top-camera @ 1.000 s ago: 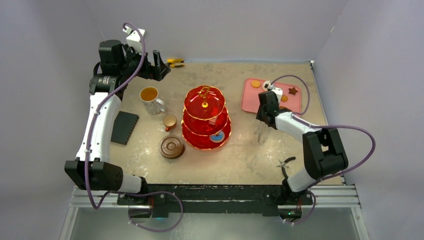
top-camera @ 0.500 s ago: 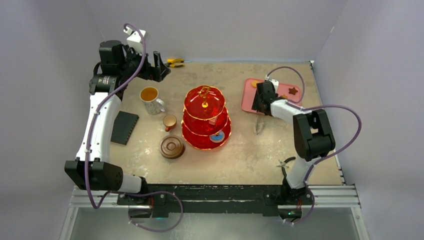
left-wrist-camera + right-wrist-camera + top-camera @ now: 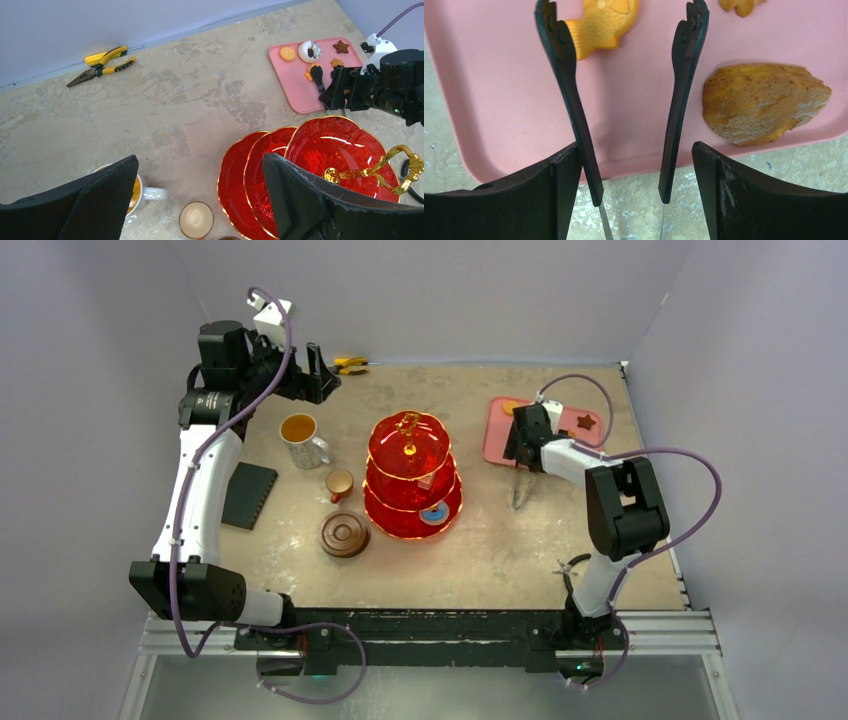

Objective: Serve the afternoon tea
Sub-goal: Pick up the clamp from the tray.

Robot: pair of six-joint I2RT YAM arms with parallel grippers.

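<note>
Afternoon tea part-served on the bench (image 3: pixel 480 550). Centre stage, upright, the red translucent three-tier stand (image 3: pixel 411 476) with its gold handle (image 3: pixel 408 426), a blue-topped pastry (image 3: pixel 434 512) already on the lowest tier. Just left of it, the white mug (image 3: pixel 300 438) of amber tea and the small brown cup (image 3: pixel 339 483); nearer the arms, a round brown saucer (image 3: pixel 344 535). At far right, on the pink tray (image 3: pixel 484 100), more pastries: a fish-shaped orange cake (image 3: pixel 601 22), a golden-brown madeleine (image 3: pixel 764 102) by the tray's edge, and further off a star biscuit (image 3: pixel 341 46), a white doughnut (image 3: pixel 310 51) and a round orange biscuit (image 3: pixel 287 53). Over that tray, right fingers (image 3: pixel 539 200) spread wide round the black tongs (image 3: pixel 572 100), tong arms sprung apart and pinching nothing, fish cake between the tips and close to one of them, madeleine outside the other. High over the far left corner, left fingers (image 3: pixel 85 205) wide apart and empty, not far from yellow-handled pliers (image 3: pixel 105 55) by the wall. Pastries judged small, light and perhaps slippery: best nipped gently across the flanks with the serrated tong tips, then carried level to a tier. Stand likely brittle and top-heavy: better taken by the gold handle, if moved at all
</note>
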